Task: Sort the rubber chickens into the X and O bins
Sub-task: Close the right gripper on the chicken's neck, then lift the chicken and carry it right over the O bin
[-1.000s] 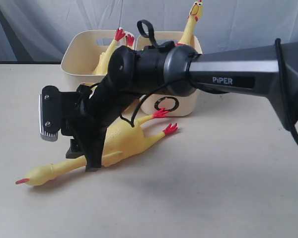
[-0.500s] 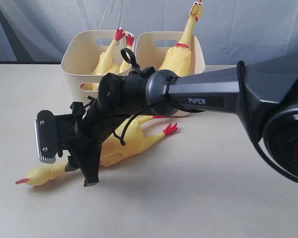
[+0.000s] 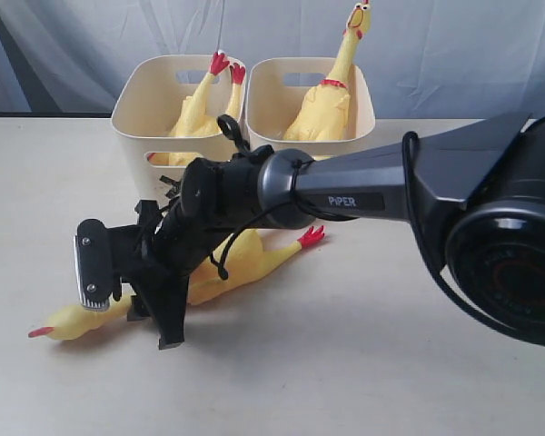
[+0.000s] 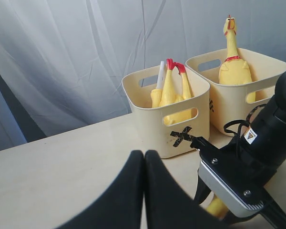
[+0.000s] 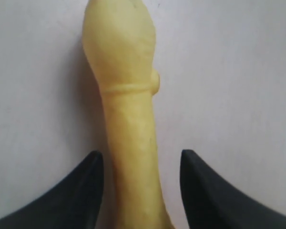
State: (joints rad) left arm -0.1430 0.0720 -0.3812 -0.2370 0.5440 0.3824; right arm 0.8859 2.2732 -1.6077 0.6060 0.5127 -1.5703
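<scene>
One rubber chicken (image 3: 232, 263) lies on the table in front of the bins, head (image 3: 62, 322) to the left, red feet (image 3: 311, 236) to the right. My right gripper (image 3: 154, 322) has reached across and stands open astride its neck (image 5: 131, 129), a finger on each side (image 5: 140, 155). The X bin (image 4: 148, 124) holds a chicken (image 4: 170, 90) feet up. In the O bin (image 4: 229, 114) a chicken (image 4: 232, 67) stands head up. My left gripper (image 4: 144, 153) is shut on nothing, above the table short of the X bin.
The two bins (image 3: 132, 127) (image 3: 368, 109) stand side by side at the table's far edge, before a grey curtain. The right arm (image 3: 363, 195) stretches across in front of them and hides the O mark. Bare tabletop (image 3: 391, 345) lies to the right.
The right arm has dropped lower, bringing its open gripper down around the lying chicken's neck. The chicken and the bins have not moved.
</scene>
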